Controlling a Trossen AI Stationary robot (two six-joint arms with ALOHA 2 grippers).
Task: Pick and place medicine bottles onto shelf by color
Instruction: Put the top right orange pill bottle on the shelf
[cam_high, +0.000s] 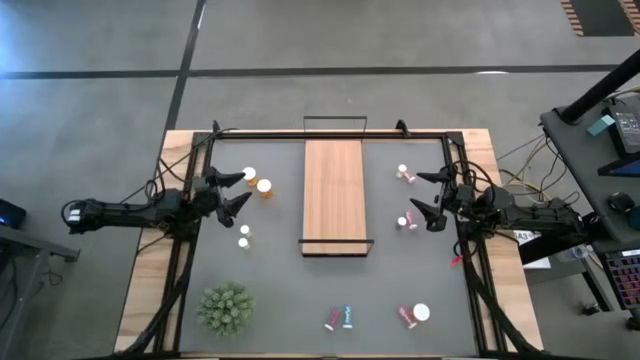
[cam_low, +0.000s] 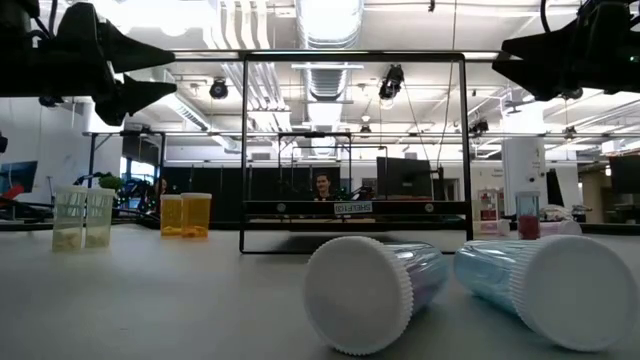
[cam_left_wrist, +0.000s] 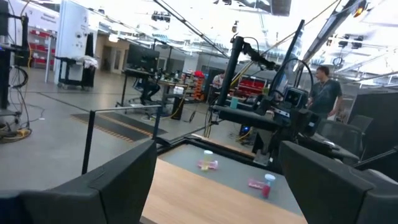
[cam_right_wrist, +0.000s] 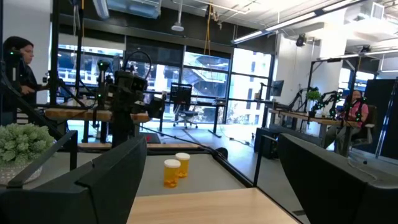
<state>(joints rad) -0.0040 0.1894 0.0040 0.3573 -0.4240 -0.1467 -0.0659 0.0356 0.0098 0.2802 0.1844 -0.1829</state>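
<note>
The light-wood shelf (cam_high: 333, 195) lies mid-table, with its black wire frame at the far and near ends. Two orange bottles (cam_high: 259, 181) stand left of it, and two small white ones (cam_high: 244, 237) stand nearer. Pink bottles (cam_high: 406, 174) (cam_high: 407, 222) lie right of the shelf. At the near edge lie a pink bottle (cam_high: 332, 321), a teal one (cam_high: 348, 316) and two more (cam_high: 413, 315). My left gripper (cam_high: 240, 190) is open above the table's left side, beside the orange bottles. My right gripper (cam_high: 424, 195) is open above the right side, between the pink bottles.
A green spiky plant (cam_high: 225, 307) stands at the near left. A black frame (cam_high: 330, 133) runs round the table's edge. In the low view two lying bottles (cam_low: 372, 290) (cam_low: 545, 285) fill the foreground. A person (cam_left_wrist: 324, 87) stands beyond the table.
</note>
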